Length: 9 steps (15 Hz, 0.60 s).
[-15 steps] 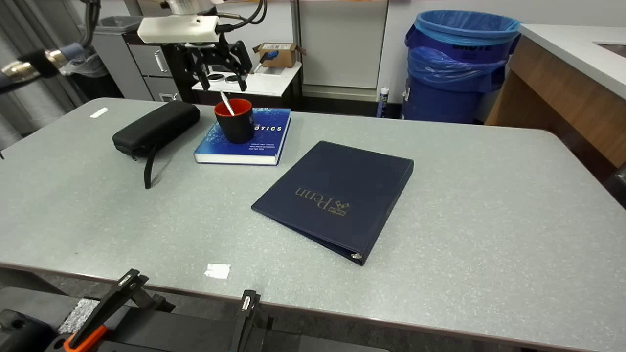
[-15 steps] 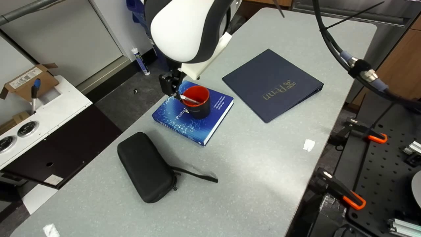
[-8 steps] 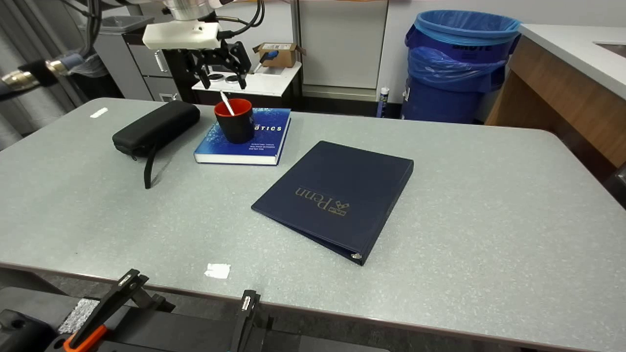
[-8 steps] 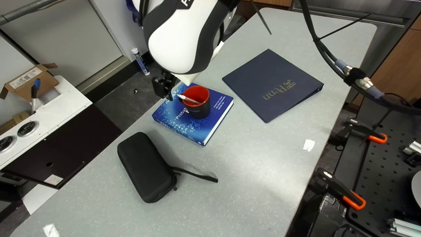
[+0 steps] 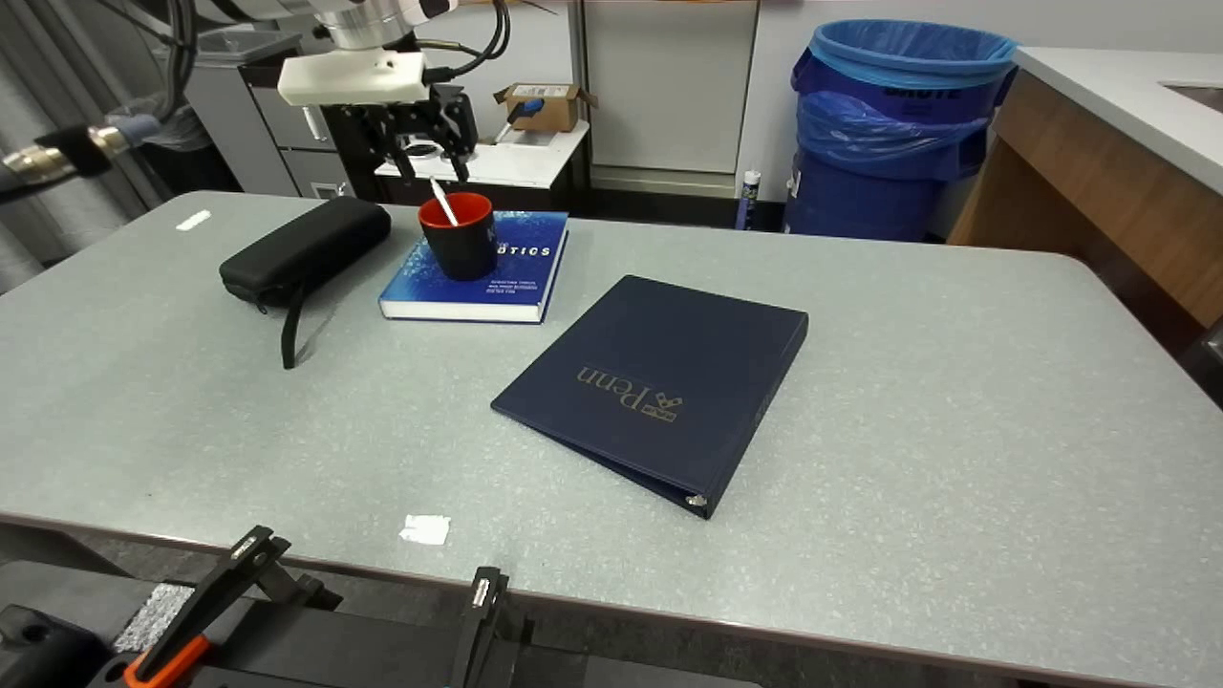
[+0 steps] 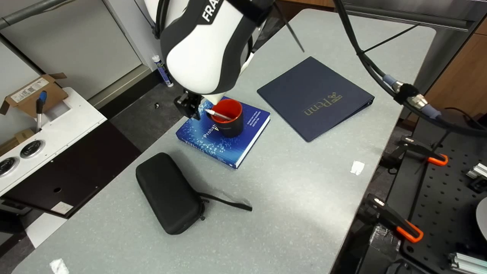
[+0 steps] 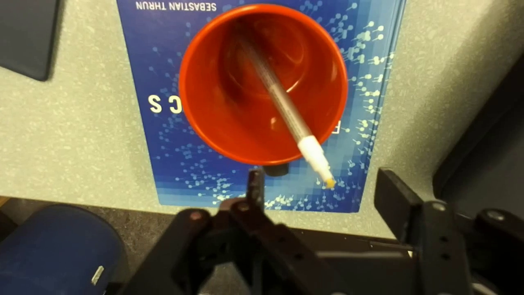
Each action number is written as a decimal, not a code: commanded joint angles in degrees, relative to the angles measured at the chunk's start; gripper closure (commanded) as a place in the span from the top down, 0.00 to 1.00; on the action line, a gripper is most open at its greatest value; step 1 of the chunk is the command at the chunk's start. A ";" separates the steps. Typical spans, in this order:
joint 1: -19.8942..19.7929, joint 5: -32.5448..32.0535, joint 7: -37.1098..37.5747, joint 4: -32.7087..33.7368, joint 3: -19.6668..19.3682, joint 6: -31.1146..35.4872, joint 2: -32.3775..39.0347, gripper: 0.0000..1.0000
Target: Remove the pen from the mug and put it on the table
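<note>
Lining up on the pen (image 7: 291,116), by my reading; not yet grasped. Landmark for places: the mug (image 5: 464,253).

Changed over the last second: the arm (image 6: 196,66), and with it the hand (image 5: 436,178). In an exterior view the hand, above the mug's rim, sits slightly lower than half a second ago, its fingertips showing nearer each other. Whether they drew in or the wrist turned, I cannot say. In an exterior view it also appears farther out from the mug's rim than a second ago, near the pen's end.

Unchanged: mug upright on the blue book (image 5: 530,253); pen leaning inside it, foot down in the mug, white end out over the rim.

Hand state: fingers (image 7: 395,200) apart, no grip on anything seen. Wrist view shows the pen's end between them; depth hard to judge.

Meaning for the task: approach probably nearly done, removal not begun, placing on the surface (image 5: 382,430) beside the mug's book all ahead. Next calls for a small descent over the end projecting from the mug, a squeeze, then a pull along the pen's lean. Suspected risk: a low fingertip catching the mug's rim and dragging it.
</note>
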 commanded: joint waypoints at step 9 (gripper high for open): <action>-0.35 0.13 -2.31 0.88 -0.21 -0.35 -0.22 0.00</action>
